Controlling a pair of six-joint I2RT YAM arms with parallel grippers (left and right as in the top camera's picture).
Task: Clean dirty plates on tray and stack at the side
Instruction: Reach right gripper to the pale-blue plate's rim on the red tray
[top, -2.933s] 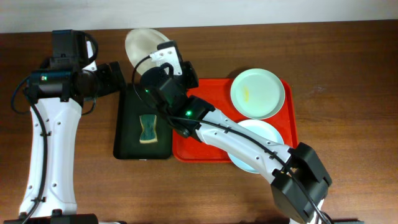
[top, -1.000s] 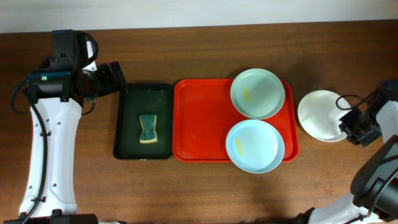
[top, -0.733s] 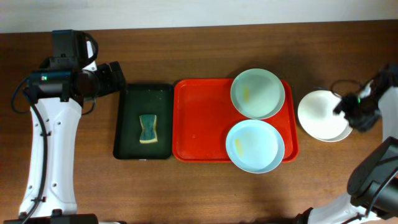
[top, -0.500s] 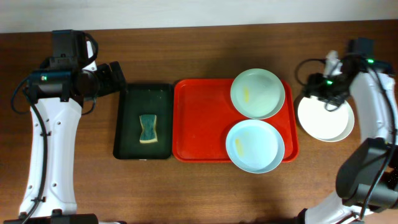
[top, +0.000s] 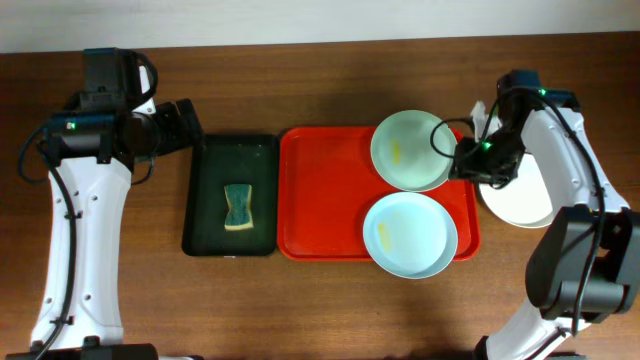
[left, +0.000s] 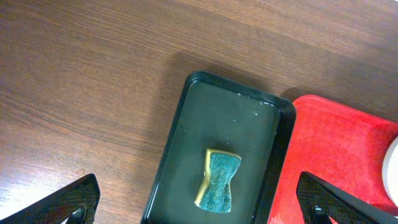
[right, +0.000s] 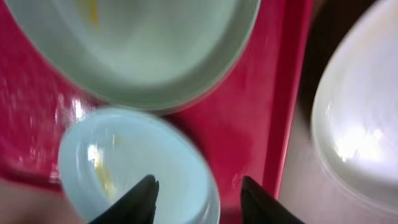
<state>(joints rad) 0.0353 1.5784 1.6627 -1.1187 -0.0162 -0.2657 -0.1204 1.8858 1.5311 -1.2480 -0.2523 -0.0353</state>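
The red tray (top: 320, 190) holds two dirty plates: a pale green plate (top: 414, 150) at its back right and a pale blue plate (top: 410, 234) at its front right, each with a yellowish smear. A white plate (top: 515, 205) lies on the table right of the tray, partly under my right arm. My right gripper (top: 465, 160) is open and empty above the tray's right edge, between the green and white plates. Its wrist view shows the green plate (right: 124, 50), blue plate (right: 124, 168), tray (right: 261, 124), white plate (right: 360, 124) and open fingers (right: 199, 199). My left gripper (top: 185, 125) hangs open.
A narrow dark green tray (top: 250, 160) stands left of the red tray and holds a green-and-yellow sponge (top: 237, 207). The left wrist view shows the sponge (left: 219, 180), the green tray (left: 230, 118) and the open left fingers (left: 199, 208) above them.
The right arm carried the white plate from back left to the table right of the tray and let go. Its gripper then moved left to the tray's right edge. Left arm unmoved.
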